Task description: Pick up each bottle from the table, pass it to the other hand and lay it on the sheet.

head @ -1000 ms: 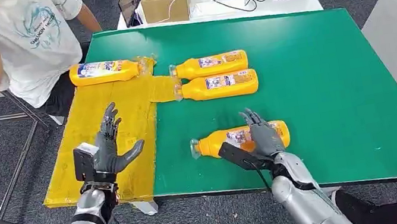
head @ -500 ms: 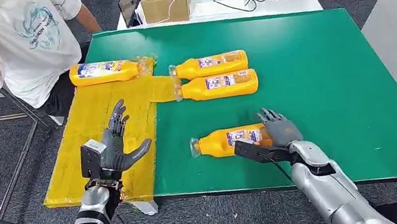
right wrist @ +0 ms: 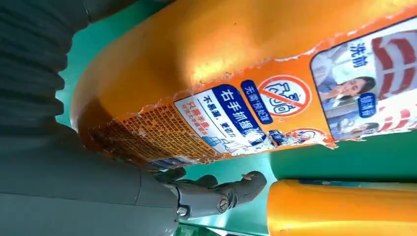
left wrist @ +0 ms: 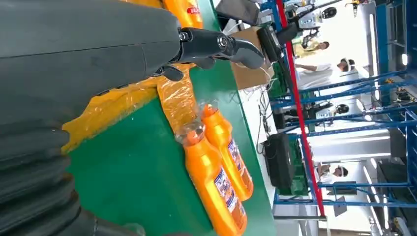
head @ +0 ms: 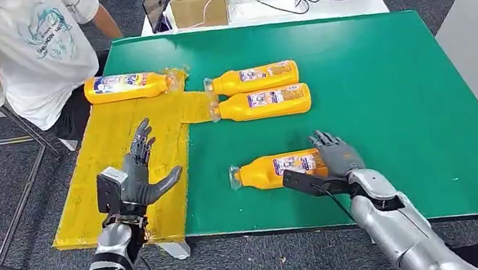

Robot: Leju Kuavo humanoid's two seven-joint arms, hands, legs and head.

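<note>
Our right hand [head: 338,155] lies on the near bottle [head: 278,170]; we cannot tell if it grips. We should wrap it snugly. Our left hand [head: 138,182] waits open, empty.

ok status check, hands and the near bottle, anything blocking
Left hand open, over the yellow sheet. Right hand at the base end of the near bottle; grip unclear. Bottle lying on the green table. Nothing blocking.
</note>
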